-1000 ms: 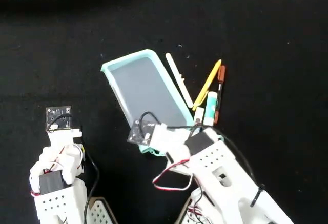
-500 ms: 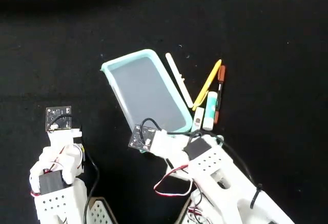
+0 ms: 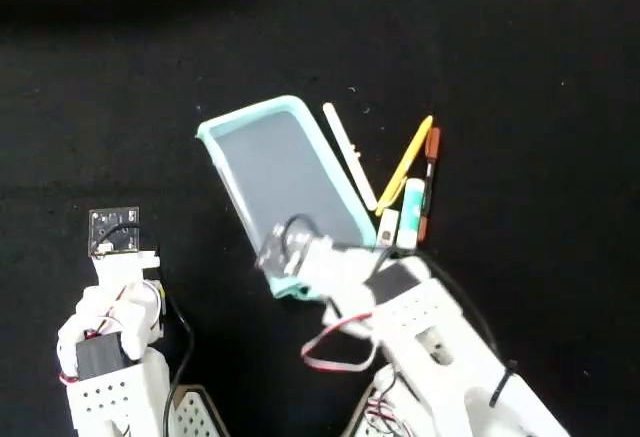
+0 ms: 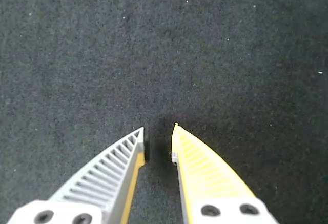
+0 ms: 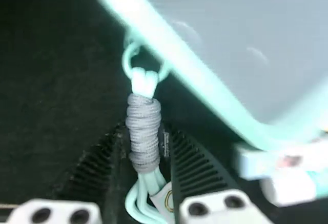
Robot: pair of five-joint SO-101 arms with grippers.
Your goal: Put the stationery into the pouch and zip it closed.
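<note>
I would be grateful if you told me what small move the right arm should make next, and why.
Probably draw the right tool, which is closed around the grey-wrapped zip cord, along the teal edge of the pouch to open the zip. The stationery lies beside the pouch with none of it inside, so the pouch likely needs opening first.

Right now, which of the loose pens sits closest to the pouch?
The thin white pen, lying along the pouch's long edge. The yellow pen, brown pen and white-and-green marker all lie farther out, beyond it.
</note>
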